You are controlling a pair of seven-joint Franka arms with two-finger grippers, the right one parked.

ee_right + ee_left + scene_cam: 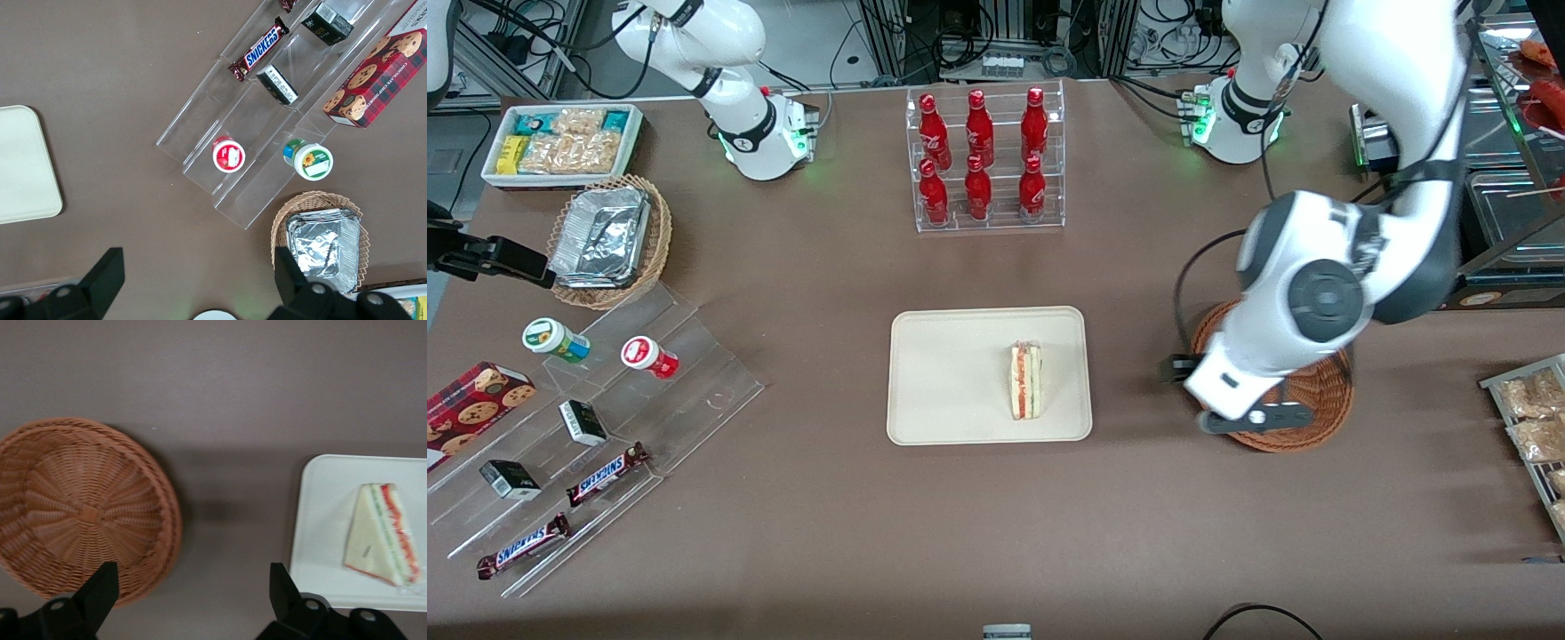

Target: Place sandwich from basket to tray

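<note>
sandwich: lying on the tray, near the tray edge closest to the basket
basket: on the counter, toward the working arm's end, nothing in it
claw: fingers apart, holding nothing, above the counter between basket and tray

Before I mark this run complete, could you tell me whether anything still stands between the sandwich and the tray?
Nothing does: the sandwich already lies on the tray. The basket is empty, and the open gripper hangs over bare table between basket and tray.
</note>
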